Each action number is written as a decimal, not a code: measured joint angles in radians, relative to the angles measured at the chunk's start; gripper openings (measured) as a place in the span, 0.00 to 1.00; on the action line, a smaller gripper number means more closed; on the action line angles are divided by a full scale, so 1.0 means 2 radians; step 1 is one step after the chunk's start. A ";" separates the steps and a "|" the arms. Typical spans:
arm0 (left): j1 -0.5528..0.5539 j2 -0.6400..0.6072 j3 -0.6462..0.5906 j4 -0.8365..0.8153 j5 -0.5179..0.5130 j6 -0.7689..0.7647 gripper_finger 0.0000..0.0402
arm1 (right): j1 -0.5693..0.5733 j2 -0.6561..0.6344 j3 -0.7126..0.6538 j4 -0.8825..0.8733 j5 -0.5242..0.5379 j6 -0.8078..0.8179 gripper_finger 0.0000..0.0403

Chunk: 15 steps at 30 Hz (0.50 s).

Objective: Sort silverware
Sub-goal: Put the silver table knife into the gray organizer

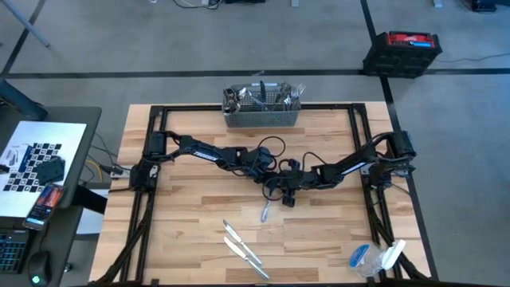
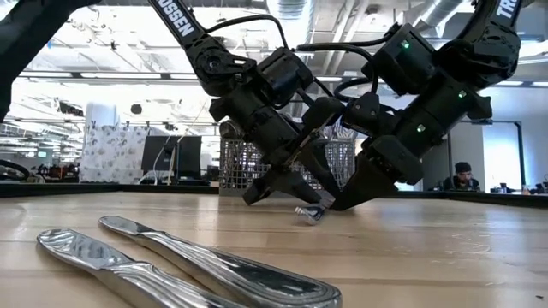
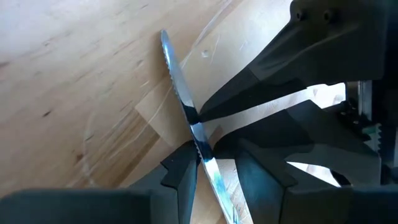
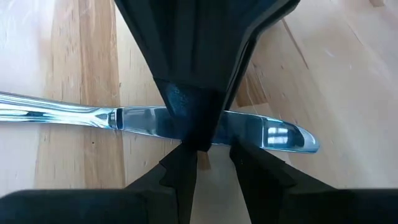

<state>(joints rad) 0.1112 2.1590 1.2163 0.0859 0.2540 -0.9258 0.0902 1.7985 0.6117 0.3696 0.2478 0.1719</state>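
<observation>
High view: both arms reach to the table's centre. The left gripper (image 1: pixel 275 177) and right gripper (image 1: pixel 288 191) meet there, almost touching. A knife (image 1: pixel 265 212) lies just at 6 o'clock of them, one end under the fingers. Two more knives (image 1: pixel 243 247) lie side by side further toward 6 o'clock, well apart from the grippers. A mesh basket (image 1: pixel 262 118) of silverware (image 1: pixel 263 97) stands at the table's 12 o'clock edge. A plastic bag (image 1: pixel 374 258) lies near the 4 o'clock corner.

Low view: the left gripper (image 2: pixel 295 192) and right gripper (image 2: pixel 342 201) tilt down toward each other, tips low over the wood. The end of the knife (image 2: pixel 310 214) shows between them, raised slightly off the table. The two knives (image 2: pixel 171 261) lie in the foreground at 7 o'clock. The basket (image 2: pixel 257 167) stands behind the grippers. A person (image 2: pixel 462 178) sits far back at 3 o'clock.

Left wrist view: the left gripper (image 3: pixel 214 171) has its fingers narrowly parted around the knife (image 3: pixel 183 102), which passes between them; contact cannot be told for sure. The right fingers are parted at the blade just ahead.

Right wrist view: the right gripper (image 4: pixel 208 158) has its fingers slightly apart at the knife (image 4: pixel 249 132), which lies crosswise on the wood. The dark left fingers (image 4: pixel 193 106) press on the blade from the opposite side.
</observation>
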 joint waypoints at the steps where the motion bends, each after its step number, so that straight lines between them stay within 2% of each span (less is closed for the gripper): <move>1: 0.000 0.000 0.000 0.000 -0.001 0.006 0.24 | 0.000 0.000 0.000 0.001 0.000 -0.001 0.25; 5: -0.002 0.001 0.000 0.006 -0.012 0.024 0.20 | 0.001 0.000 0.000 0.010 0.000 -0.001 0.25; 10: -0.003 0.006 0.000 0.009 -0.020 0.050 0.04 | 0.001 0.002 -0.001 0.023 0.002 -0.001 0.25; 15: -0.005 -0.011 0.000 0.002 -0.024 0.093 0.01 | 0.006 -0.028 0.003 -0.015 -0.005 0.004 0.25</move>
<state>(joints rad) 0.1012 2.1374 1.2163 0.0896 0.2056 -0.7393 0.1024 1.7415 0.6183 0.3395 0.2369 0.1808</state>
